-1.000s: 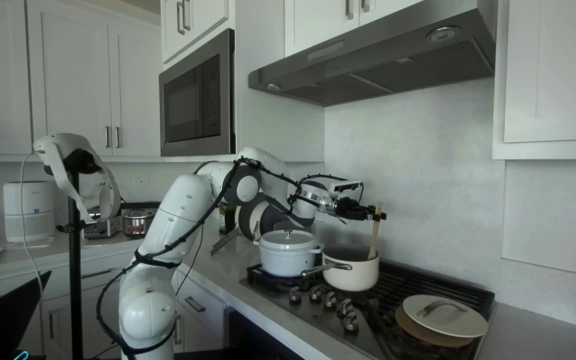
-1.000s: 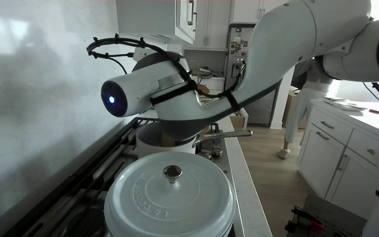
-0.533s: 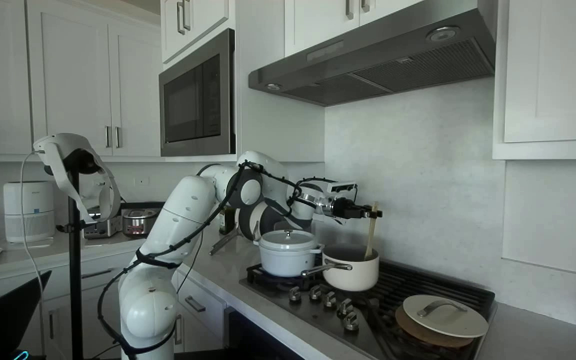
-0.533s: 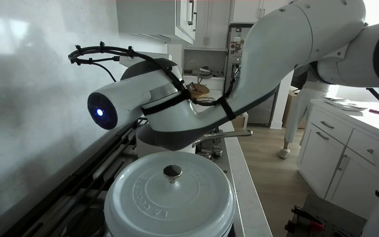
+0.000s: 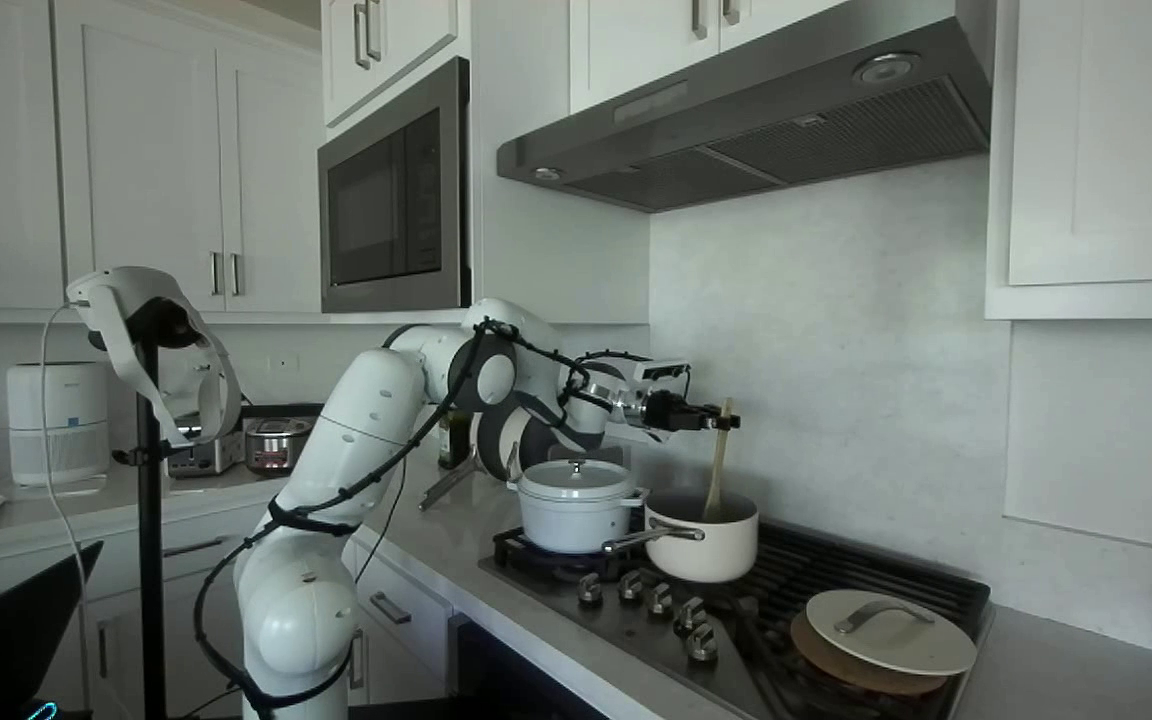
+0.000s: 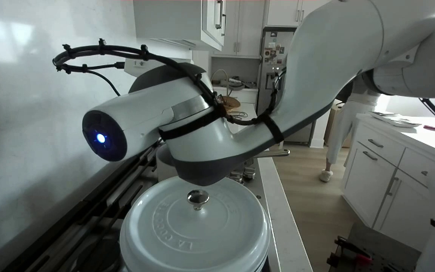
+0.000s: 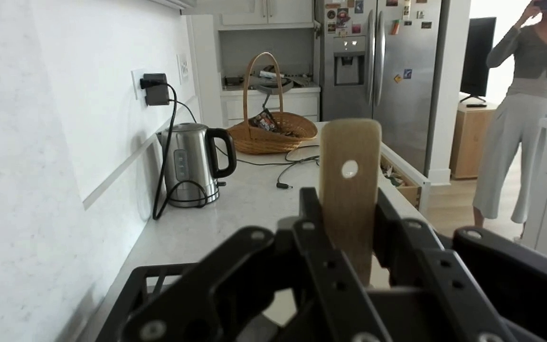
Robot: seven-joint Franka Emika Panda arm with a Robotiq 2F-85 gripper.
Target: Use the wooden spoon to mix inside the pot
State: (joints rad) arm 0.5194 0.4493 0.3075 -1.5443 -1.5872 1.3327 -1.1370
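Observation:
The wooden spoon (image 5: 717, 465) stands nearly upright, slightly tilted, with its lower end inside the cream pot (image 5: 701, 555). Its bowl is hidden by the pot wall. My gripper (image 5: 728, 422) is shut on the upper handle, above the pot rim. In the wrist view the handle (image 7: 349, 190), with a hole near its top, sits between both fingers of the gripper (image 7: 348, 213). In an exterior view the arm covers the gripper and spoon, and only part of the cream pot (image 6: 165, 170) shows.
A lidded pale blue pot (image 5: 576, 515) stands close beside the cream pot, under the arm (image 6: 202, 151). The cream pot's metal handle (image 5: 654, 538) points to the front. A lid (image 5: 891, 635) lies on the stove. A kettle (image 7: 190, 164) and basket (image 7: 273, 137) stand beyond.
My gripper has moved back toward the lidded pot, carrying the spoon. The spoon has shifted from the cream pot's side away from the lidded pot toward its middle. The pots have not moved.

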